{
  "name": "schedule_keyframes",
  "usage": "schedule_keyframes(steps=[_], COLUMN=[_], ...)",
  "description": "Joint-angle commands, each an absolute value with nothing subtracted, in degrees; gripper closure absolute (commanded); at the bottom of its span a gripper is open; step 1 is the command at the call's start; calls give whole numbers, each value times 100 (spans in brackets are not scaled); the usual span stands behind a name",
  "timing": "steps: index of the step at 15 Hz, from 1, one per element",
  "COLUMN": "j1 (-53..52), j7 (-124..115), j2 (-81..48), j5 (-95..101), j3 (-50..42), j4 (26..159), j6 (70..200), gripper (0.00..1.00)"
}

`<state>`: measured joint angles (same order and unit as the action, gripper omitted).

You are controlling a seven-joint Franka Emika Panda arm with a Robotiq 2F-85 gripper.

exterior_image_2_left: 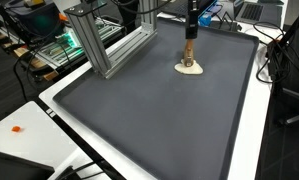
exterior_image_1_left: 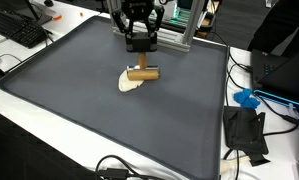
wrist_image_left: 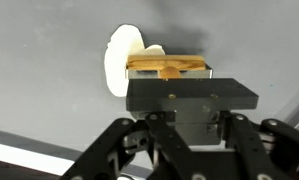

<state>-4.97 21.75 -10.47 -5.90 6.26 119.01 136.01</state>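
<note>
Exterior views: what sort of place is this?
Probably a lab or workshop bench: an aluminium extrusion frame, a keyboard and loose cables surround the dark mat.

A dark grey mat (exterior_image_1_left: 89, 110) covers a white table (exterior_image_1_left: 29, 140). An aluminium frame (exterior_image_2_left: 109, 45) stands at one edge. A keyboard (exterior_image_1_left: 24, 30) and black cables (exterior_image_1_left: 119, 168) lie nearby.

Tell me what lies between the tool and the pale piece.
A wooden roller, held by the tool, over the pale piece; an exterior view shows it.
</note>
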Motion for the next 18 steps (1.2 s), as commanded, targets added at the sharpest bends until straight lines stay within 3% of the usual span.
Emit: schedule_keyframes(steps=[1,18], j1=[-383,-417], j7=[2337,2057], j2=[-1078,-1094], j5=[-896,-715], j3=[736,755], j4=[12166,12284], j6=[13959,14311], gripper=[76,76])
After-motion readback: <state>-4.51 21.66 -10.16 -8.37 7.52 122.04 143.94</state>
